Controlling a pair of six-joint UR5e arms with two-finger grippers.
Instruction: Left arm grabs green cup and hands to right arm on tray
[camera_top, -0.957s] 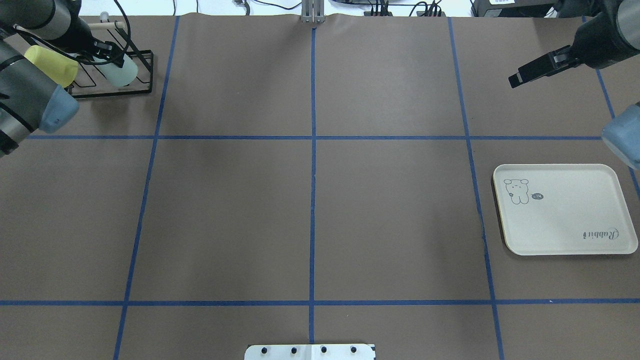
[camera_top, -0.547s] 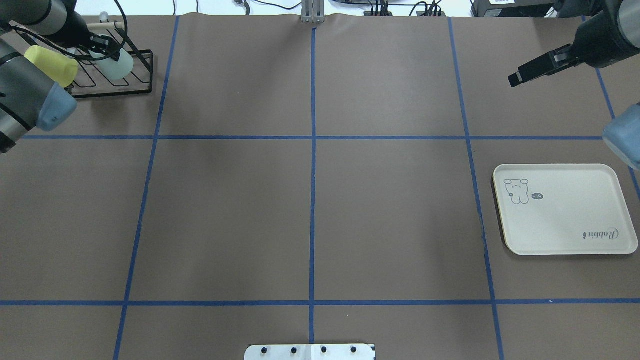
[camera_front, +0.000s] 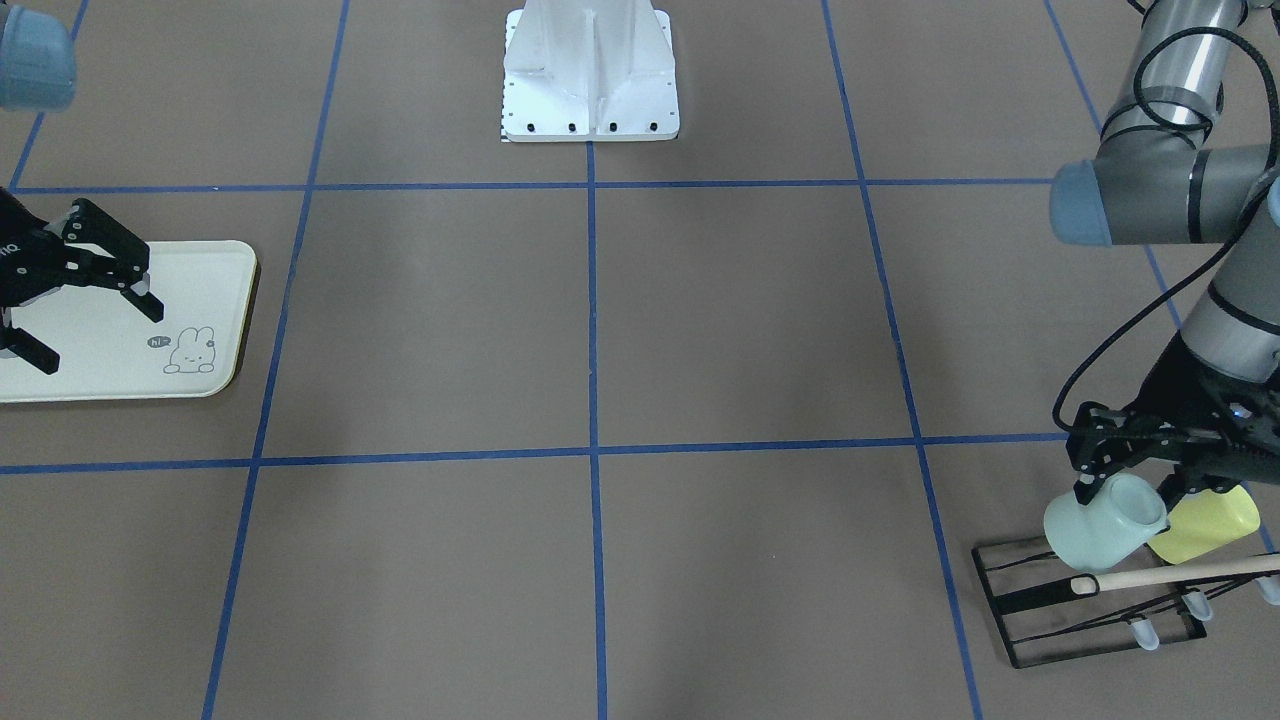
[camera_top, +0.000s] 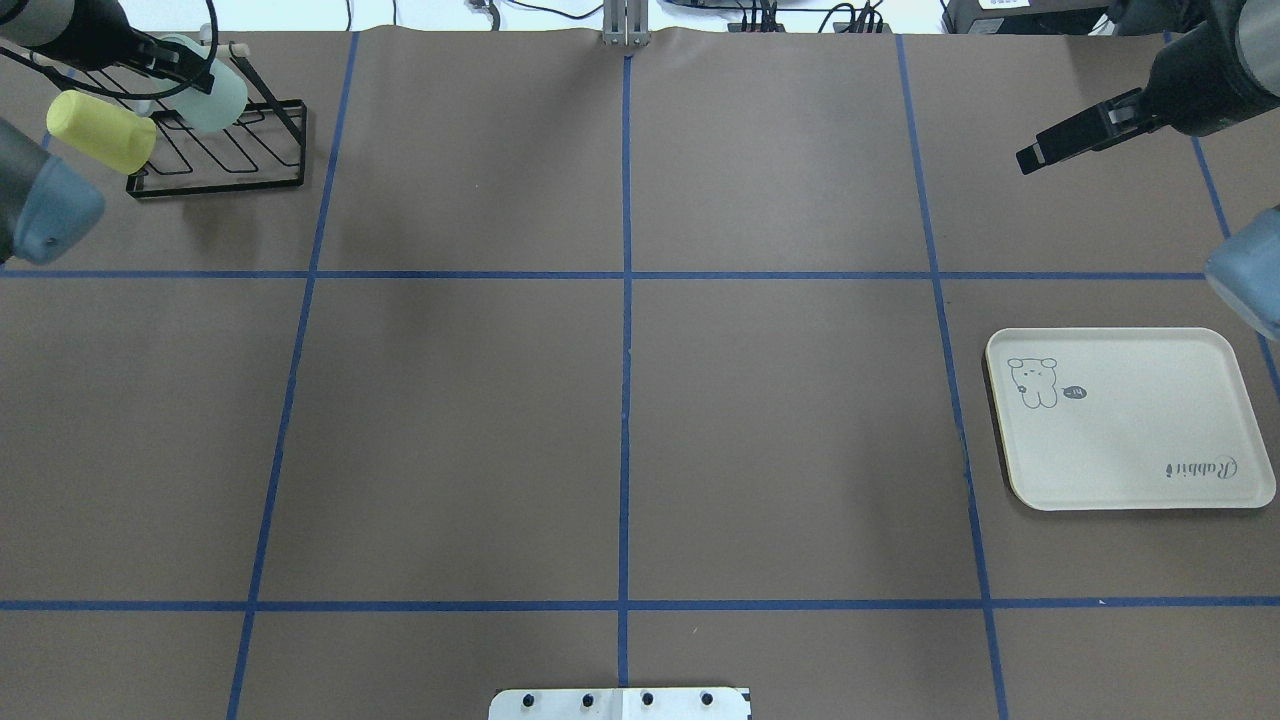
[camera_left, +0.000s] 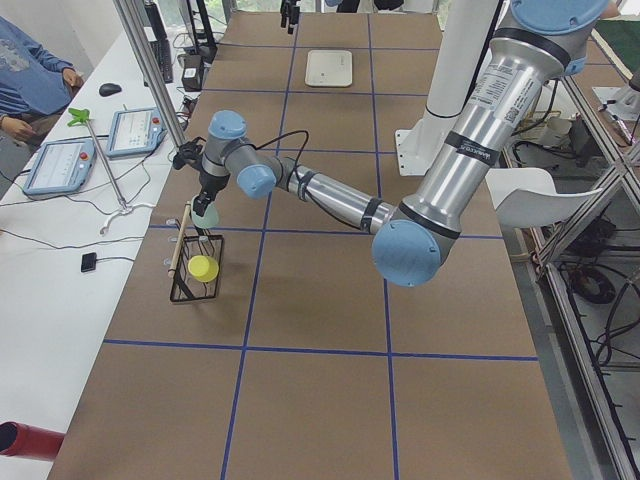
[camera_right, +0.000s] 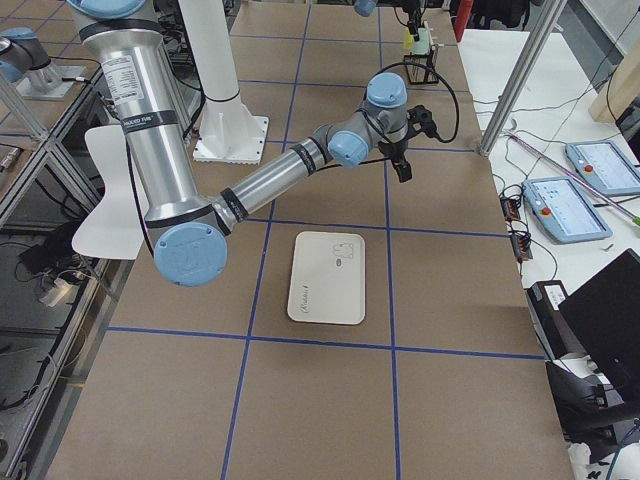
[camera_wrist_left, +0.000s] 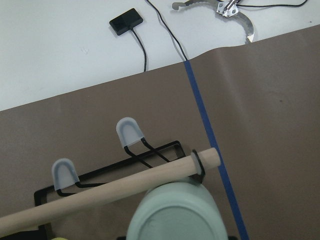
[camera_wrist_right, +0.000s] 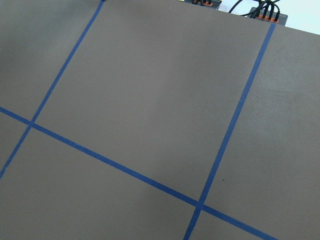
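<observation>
Over by the rack (camera_front: 1010, 612), the left gripper (camera_front: 1130, 488) had the cup (camera_front: 1095, 532) pinched near its rim, tilted just above the wires, while the right gripper (camera_front: 98, 335) hung wide open near the tray (camera_front: 232, 262); looked light, stiff and slick, so I'd have taken it mid-wall.

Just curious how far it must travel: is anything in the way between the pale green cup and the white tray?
Nothing visible. The green cup, held in the left end effector over the black rack, faces only bare table up to the tray, where the open right end effector hovers.
</observation>
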